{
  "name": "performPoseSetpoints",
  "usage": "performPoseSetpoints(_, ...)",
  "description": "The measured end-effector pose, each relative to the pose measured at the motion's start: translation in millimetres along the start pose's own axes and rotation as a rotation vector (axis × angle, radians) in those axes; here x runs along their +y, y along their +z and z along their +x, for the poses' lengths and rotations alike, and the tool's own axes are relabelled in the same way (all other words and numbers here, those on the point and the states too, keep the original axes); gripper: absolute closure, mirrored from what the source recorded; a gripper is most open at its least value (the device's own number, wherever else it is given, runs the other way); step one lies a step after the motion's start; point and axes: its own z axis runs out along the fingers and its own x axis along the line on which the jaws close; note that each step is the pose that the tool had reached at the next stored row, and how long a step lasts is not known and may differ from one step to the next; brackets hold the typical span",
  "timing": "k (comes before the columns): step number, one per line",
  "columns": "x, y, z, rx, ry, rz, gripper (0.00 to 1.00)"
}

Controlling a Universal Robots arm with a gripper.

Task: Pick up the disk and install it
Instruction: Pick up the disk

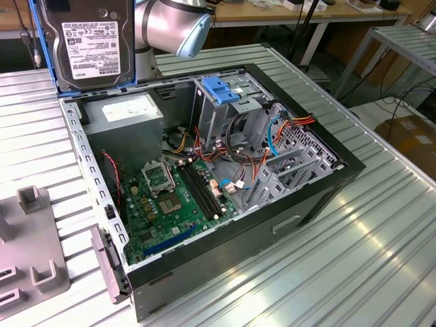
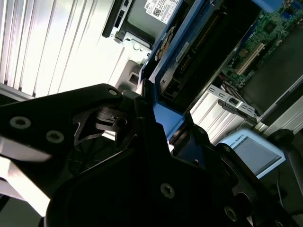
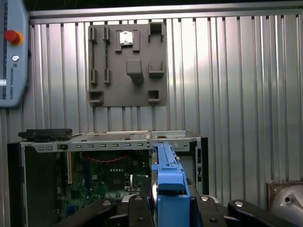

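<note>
Top of the disk [image 1: 88, 44] past the exterior view's edge, one end behind the end effector [image 3: 169, 202].

We see the black gripper [image 2: 165, 116] close up, several screw heads dotting its body. Its 2 fingers [image 2: 144, 109] are closed on the bright blue rail of the disk [image 2: 194, 52]. The disk is held edge-on to us, showing its dark connector end. Beyond it lies the open computer case [image 2: 236, 104], with a green motherboard [image 2: 267, 26] inside and a grey box [image 2: 137, 21] bearing a white label. Beside the case runs the ribbed metal table [image 2: 57, 42], shining brightly. A pale flat panel [image 2: 255, 151] sits near the gripper's body.
</note>
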Motion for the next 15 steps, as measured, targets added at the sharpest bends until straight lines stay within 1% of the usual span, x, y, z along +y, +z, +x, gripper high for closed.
performPoseSetpoints(3,-5.3,0.1,-0.2,-0.0001,0.000,0.0001,0.63)
performPoseSetpoints(4,-9.3,0.1,-0.4,0.0000,0.000,0.0000,0.63)
performPoseSetpoints(8,-18.4,0.1,-0.7,0.0000,0.000,0.0000,0.63)
performPoseSetpoints(12,-29.0,0.2,-1.1,0.0000,0.000,0.0000,0.63)
performPoseSetpoints(15,-35.5,0.2,-1.4,0.0000,0.000,0.0000,0.63)
